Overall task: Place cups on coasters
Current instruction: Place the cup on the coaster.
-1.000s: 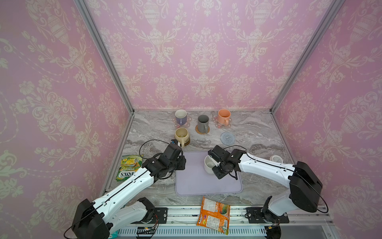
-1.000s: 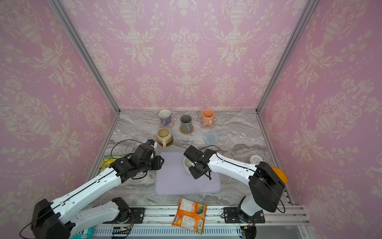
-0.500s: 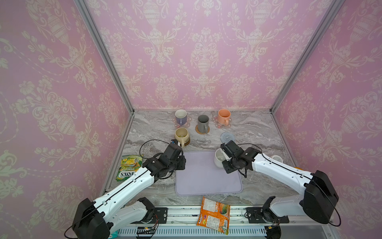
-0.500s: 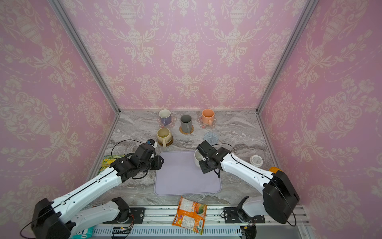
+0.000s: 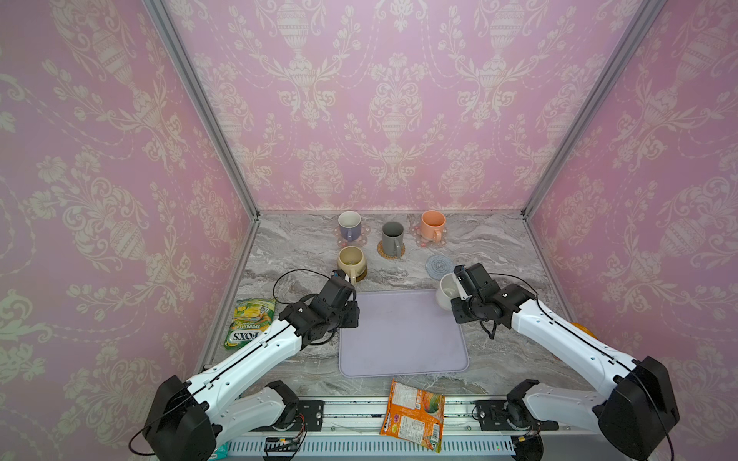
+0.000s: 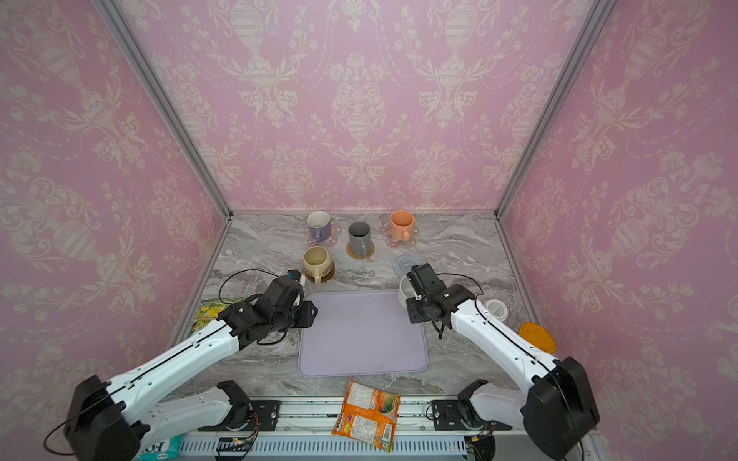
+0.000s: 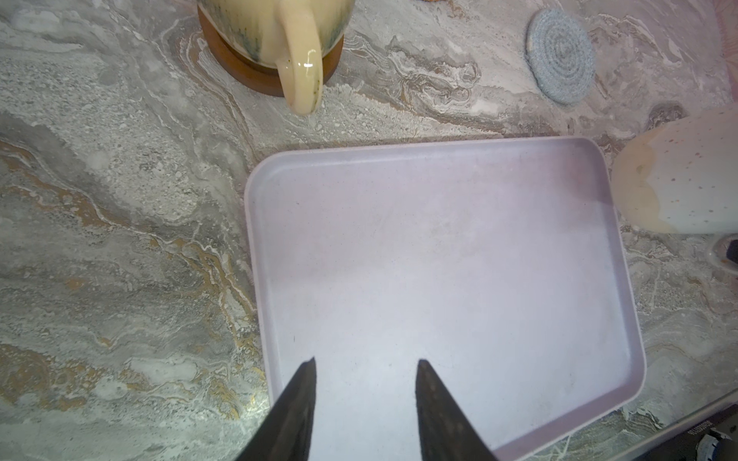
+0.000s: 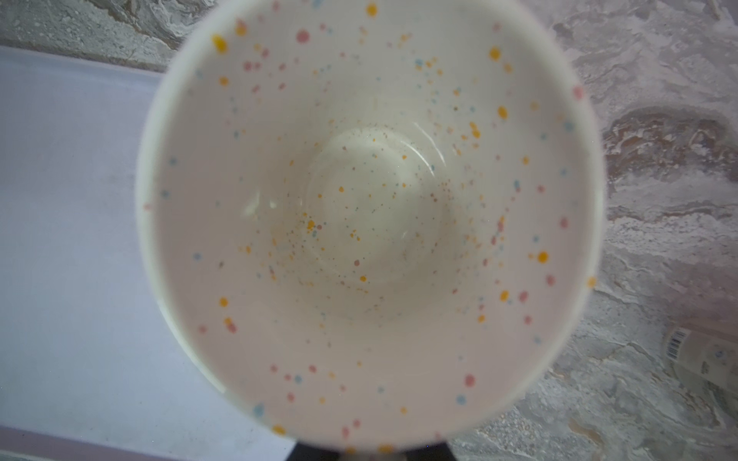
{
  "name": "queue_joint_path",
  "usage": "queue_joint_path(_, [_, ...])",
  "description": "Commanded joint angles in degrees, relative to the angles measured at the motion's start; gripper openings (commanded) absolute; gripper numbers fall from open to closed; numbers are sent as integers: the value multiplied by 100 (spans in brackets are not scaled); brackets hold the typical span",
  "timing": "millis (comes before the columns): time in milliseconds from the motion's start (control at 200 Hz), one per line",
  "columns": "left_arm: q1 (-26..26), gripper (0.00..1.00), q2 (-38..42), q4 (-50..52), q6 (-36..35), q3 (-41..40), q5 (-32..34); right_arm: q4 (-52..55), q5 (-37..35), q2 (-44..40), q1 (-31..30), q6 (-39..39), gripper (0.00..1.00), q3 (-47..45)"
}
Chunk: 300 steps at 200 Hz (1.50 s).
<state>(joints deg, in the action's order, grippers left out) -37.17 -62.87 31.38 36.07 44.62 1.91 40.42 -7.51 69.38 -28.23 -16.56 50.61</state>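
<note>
My right gripper is shut on the speckled white cup, holding it tilted above the tray's far right corner, just in front of the bare grey-blue coaster. The cup's inside fills the right wrist view and hides the fingers. Four cups stand on coasters at the back: lavender, dark grey, peach-orange and beige. My left gripper is open and holds nothing, over the tray's left part.
The large lavender tray lies mid-table. A green snack packet lies at the left and an orange packet on the front rail. A small white lid and an orange lid lie at the right.
My right gripper has carried the speckled cup from over the tray's middle rightward and back, to its far right corner near the grey-blue coaster. The left arm has not moved.
</note>
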Motion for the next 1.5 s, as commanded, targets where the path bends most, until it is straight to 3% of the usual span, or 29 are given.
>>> queue_joint_path(0, [63,44,-70,114,5,186,99,-445,-117,-241,125,32,0,-7])
queue_joint_path(691, [112,44,-333,174,-64,284,183,-903,57,280,730,433,0,271])
queue_joint_path(1496, [299,44,-496,159,-105,144,302,-1121,-32,1544,914,969,0,1298])
